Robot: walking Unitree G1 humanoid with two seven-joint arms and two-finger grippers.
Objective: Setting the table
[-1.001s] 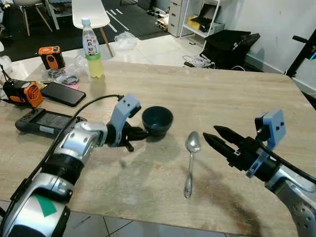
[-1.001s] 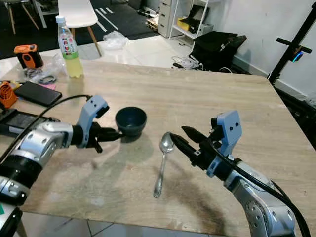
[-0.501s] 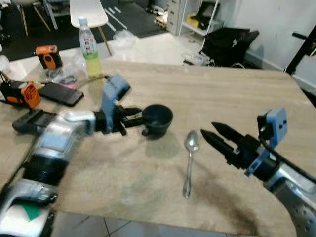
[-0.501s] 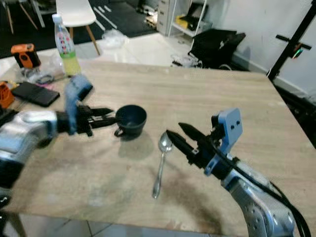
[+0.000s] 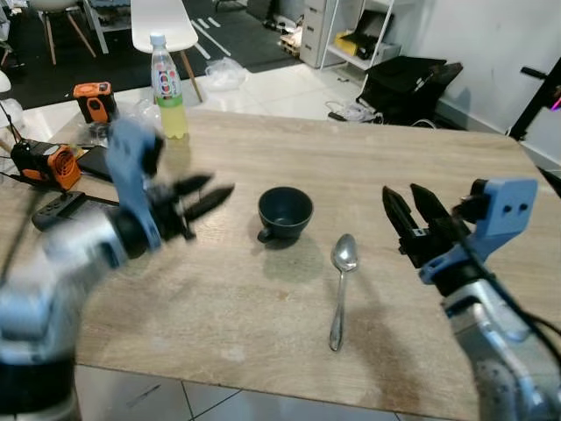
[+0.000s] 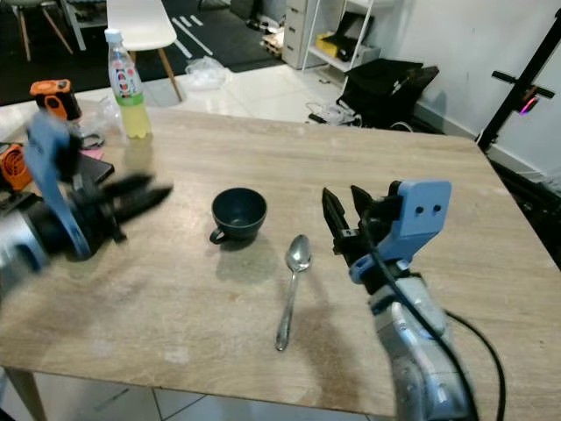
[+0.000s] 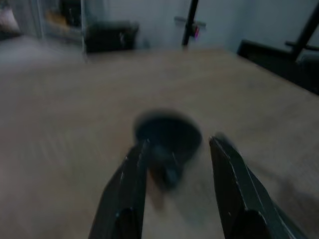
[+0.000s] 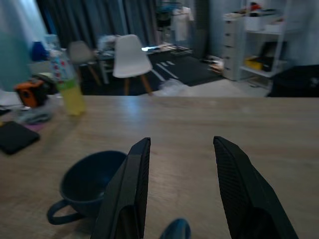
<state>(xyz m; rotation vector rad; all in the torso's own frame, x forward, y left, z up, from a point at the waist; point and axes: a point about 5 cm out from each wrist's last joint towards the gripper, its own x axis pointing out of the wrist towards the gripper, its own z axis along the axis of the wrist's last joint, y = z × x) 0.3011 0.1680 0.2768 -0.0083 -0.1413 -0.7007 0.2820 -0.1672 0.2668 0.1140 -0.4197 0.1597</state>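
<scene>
Here the dark blue ceramic cup (image 5: 286,211) is seen standing upright at centre frame on the pale wooden table (image 5: 368,158), handle turned toward the lower left. The long silver metal spoon (image 5: 340,288) lies just beside it, to its right, bowl end up-frame, not touching the cup. Both look roughly placed, so the step in hand is judged to be clearing the arms w/o upsetting either item.

The left gripper (image 5: 203,196) is blurred at left of centre, its 2 black fingers spread apart, nothing held, well clear of the cup. In the left wrist view the cup (image 7: 168,138) is seen ahead, between the open fingers (image 7: 127,189) but apart from them. The right gripper (image 5: 413,210) hangs at right of centre, raised above the table, fingers parted & empty, near the spoon's right side.

To do it well, both grippers should be drawn back high & level, kept off the cup handle & spoon. Any spoon adjustment should be approached from above, fingers across the handle. The yellow drink bottle (image 5: 167,87) & black phone (image 5: 89,163), upper left, should be left alone.
</scene>
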